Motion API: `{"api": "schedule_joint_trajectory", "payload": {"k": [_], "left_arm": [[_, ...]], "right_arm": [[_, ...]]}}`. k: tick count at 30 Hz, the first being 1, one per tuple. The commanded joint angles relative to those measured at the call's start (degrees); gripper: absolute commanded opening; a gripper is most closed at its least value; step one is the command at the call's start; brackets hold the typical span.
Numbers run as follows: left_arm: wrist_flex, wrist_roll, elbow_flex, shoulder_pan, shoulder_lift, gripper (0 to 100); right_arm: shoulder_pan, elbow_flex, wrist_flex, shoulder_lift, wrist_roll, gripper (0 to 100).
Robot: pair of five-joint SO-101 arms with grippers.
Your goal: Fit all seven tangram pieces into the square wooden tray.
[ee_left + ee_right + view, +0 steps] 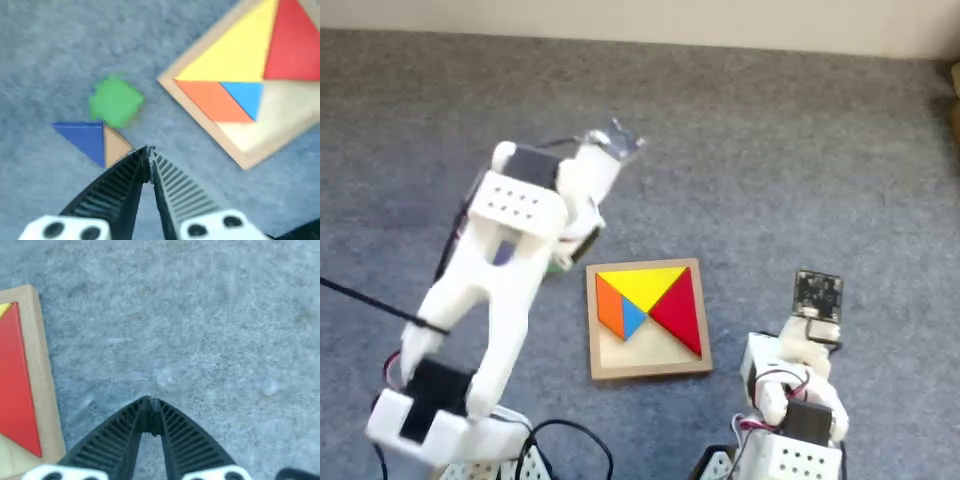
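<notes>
**Four in, three out**

The tray (200, 115) holds yellow (235, 55), red (295, 45), orange (212, 100) and light-blue (247, 97) pieces, with part of its floor bare. Green (116, 101), dark-blue (85, 137) and tan (115, 147) pieces lie on the bench nearby, the last two touching. The left end effector (149, 150), pressed together and empty, hangs just beside tan. Going in like that, I reckon it would shove tan or drag dark-blue along. The right end effector (150, 402), also pressed together, sits over bare bench beside the tray.

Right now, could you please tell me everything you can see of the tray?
The tray is a square of pale wood with a raised rim, lying flat on the grey carpet. Inside sit a yellow triangle, red triangle, orange piece and blue triangle, edges meeting; the rest of its floor is bare.
</notes>
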Motion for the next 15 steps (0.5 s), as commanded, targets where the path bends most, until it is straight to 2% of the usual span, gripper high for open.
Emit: {"api": "schedule_joint_trajectory", "payload": {"k": [1,9,15], "left_arm": [[-1.49,3.69,4.44,4.7,-5.76,1],[-12.04,5.63,15.52,10.15,-7.16,1],[-13.45,5.63,16.57,10.24,-6.99,1]], "right_arm": [[1.8,6.37,-0.13,-1.01,0.7,0.5],[1.8,6.37,-0.13,-1.01,0.7,0.5],[1.8,6.37,-0.13,-1.01,0.7,0.5]]}}
